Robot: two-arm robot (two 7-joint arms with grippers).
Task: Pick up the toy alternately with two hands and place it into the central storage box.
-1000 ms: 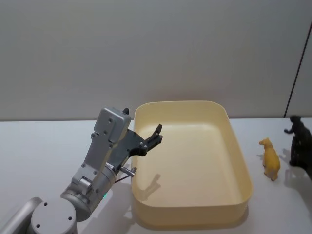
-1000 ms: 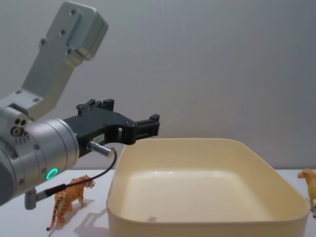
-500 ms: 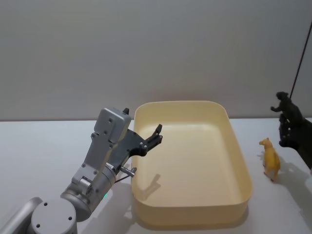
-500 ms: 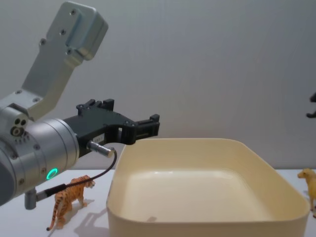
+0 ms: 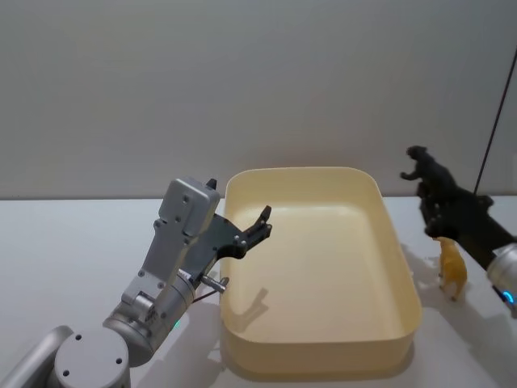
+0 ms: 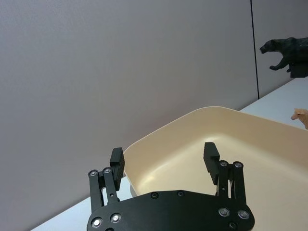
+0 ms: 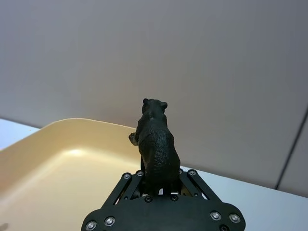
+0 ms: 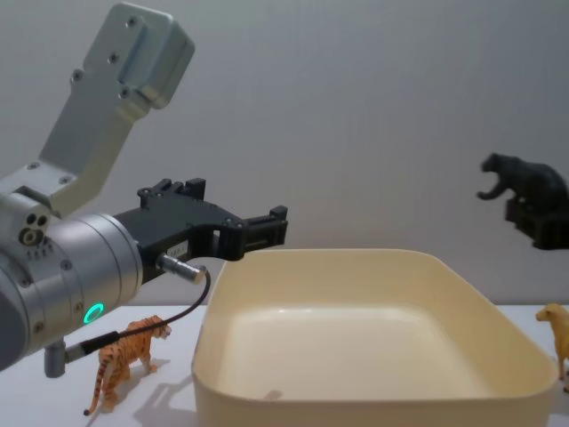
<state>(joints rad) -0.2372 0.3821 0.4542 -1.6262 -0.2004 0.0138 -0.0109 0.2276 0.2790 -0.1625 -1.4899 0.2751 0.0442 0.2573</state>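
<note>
One cream tub (image 5: 323, 275); left gripper (image 6: 163, 155) spread apart, right gripper (image 7: 161, 177) clamped on black panther (image 7: 155, 139).

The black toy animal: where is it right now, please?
In the head view the black toy animal is gripped in the right hand, raised on the robot's right, just right of the tub and above the yellow toy.

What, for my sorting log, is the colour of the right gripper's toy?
Solid black; the toy panther shows best in the right wrist view.
</note>
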